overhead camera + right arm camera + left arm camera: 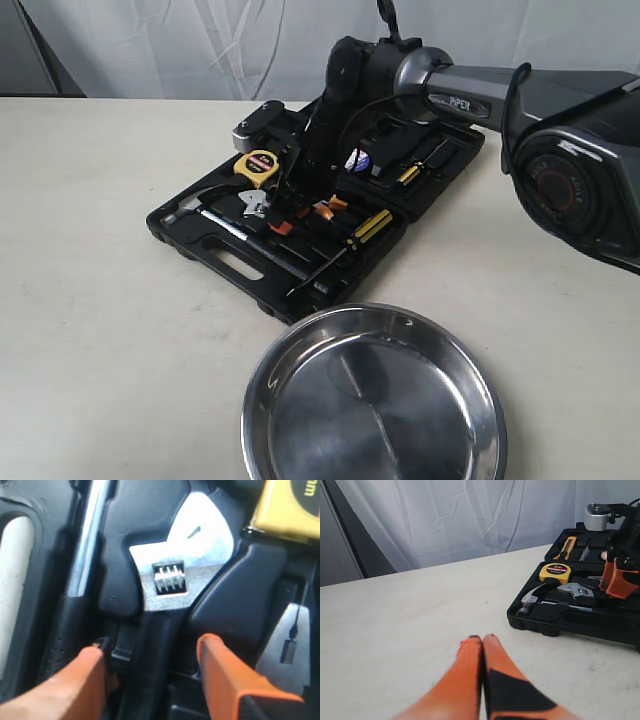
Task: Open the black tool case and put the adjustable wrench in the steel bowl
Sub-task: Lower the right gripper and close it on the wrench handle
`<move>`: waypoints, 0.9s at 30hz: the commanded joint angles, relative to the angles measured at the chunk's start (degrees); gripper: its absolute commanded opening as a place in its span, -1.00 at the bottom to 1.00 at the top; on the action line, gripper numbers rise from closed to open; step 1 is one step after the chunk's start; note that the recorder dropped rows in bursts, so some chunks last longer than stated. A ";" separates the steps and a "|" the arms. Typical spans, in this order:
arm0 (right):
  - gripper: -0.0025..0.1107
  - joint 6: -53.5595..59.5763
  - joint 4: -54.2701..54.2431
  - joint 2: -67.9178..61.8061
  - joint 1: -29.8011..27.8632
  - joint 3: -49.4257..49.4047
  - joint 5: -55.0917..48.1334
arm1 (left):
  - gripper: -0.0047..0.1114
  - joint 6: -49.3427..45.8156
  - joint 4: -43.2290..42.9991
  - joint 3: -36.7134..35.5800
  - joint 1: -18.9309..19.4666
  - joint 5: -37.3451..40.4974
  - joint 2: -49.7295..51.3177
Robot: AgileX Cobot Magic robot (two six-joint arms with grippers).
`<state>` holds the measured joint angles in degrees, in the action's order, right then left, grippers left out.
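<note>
exterior view: the black tool case lies open, so that step is done; the steel bowl in front of the case is empty.
left wrist view: the left gripper, tips pressed together, hangs beside the case.
right wrist view: the right gripper is spread astride the handle of the adjustable wrench, which sits in its case recess; gripping, lifting and placing in the bowl remain.

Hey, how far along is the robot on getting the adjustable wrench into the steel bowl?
Done: the black tool case lies open. In hand: the right gripper is down in it, jaws open either side of the handle of the adjustable wrench, not yet closed. Left: grasp, lift, and set it in the steel bowl, which holds nothing.
</note>
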<state>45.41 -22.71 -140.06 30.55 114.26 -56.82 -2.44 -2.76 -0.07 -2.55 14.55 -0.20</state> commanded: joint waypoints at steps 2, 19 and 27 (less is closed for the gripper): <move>-0.03 -1.24 3.13 -1.47 1.48 -0.32 0.34 | -0.91 0.25 0.03 0.07 0.11 -0.86 0.20; -0.03 -12.07 17.73 -1.47 6.11 -0.32 0.48 | -0.91 0.25 0.03 0.07 0.11 -0.86 0.20; -0.55 -13.59 19.86 -1.47 6.83 -0.32 0.23 | -0.91 0.25 0.03 0.07 0.11 -0.86 0.20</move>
<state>30.42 -4.50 -139.81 37.15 114.71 -55.56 -2.44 -2.76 -0.07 -2.55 14.55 -0.20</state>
